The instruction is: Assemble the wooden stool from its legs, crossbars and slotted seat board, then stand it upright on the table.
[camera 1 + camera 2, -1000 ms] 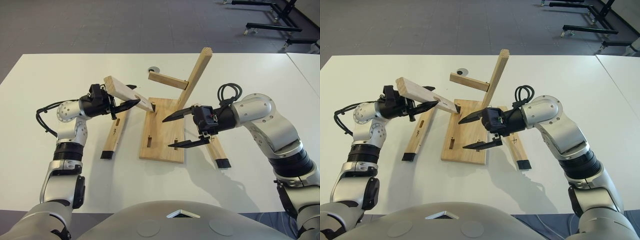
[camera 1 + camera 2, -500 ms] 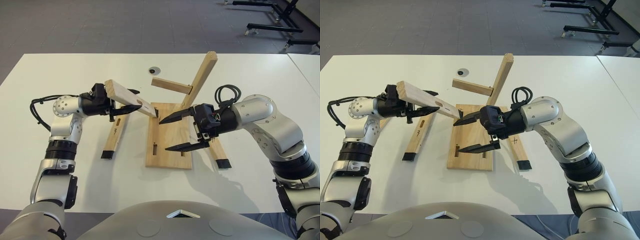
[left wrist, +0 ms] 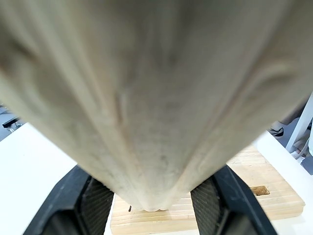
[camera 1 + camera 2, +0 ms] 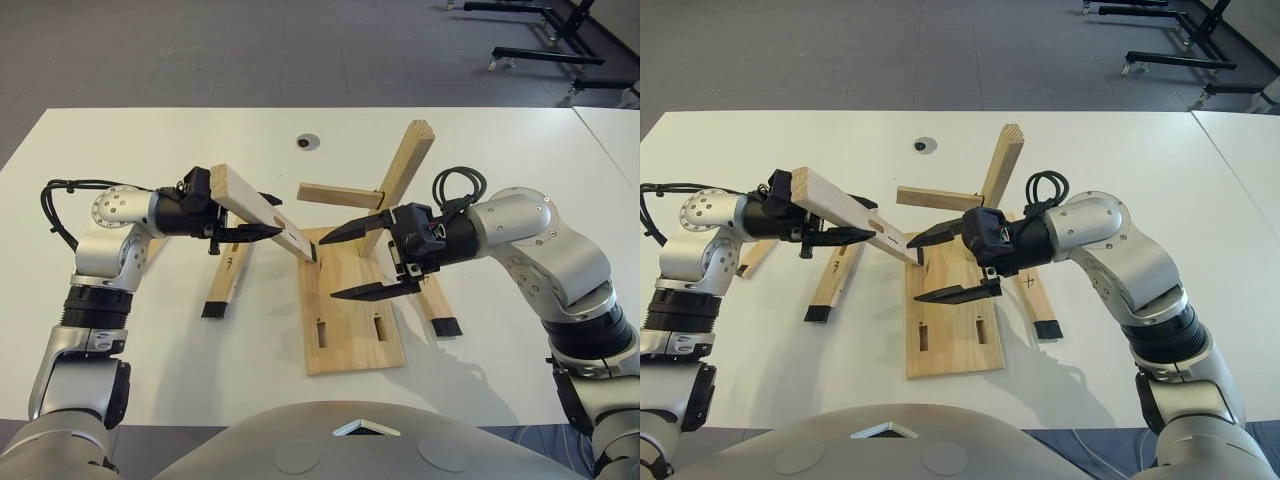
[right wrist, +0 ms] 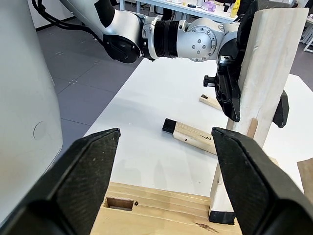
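– At the centre of the table (image 4: 520, 150), what lies flat?
– The seat board (image 4: 350, 335), slots up, its long side running near to far. A standing leg (image 4: 405, 165) rises from its far-right corner, leaning right, with a crossbar (image 4: 335, 195) jutting out to the left.
– Any spare parts?
– Three lie flat on the table: the left loose leg (image 4: 225, 280) beside the board, the right loose leg (image 4: 438, 310) on the other side, and another piece at the far left by the left arm.
– And the arms?
– The left gripper (image 4: 272, 215) is clamped on the held leg (image 4: 250, 205). The right gripper (image 4: 327, 268) has its fingers spread wide with nothing between them. It hangs over the far half of the board, just beside the standing leg.
– Which way does the held leg lie?
– Its long axis slopes from high on the far left down towards the right. The dark lower tip is at the board's far-left corner and seems to touch it. That tip is already in the slot (image 5: 120, 201) there.
– So the coming move?
– I judge the leg must be tipped upright and its tip pressed further into that slot. The left arm has it, and the right is near enough to steady it.
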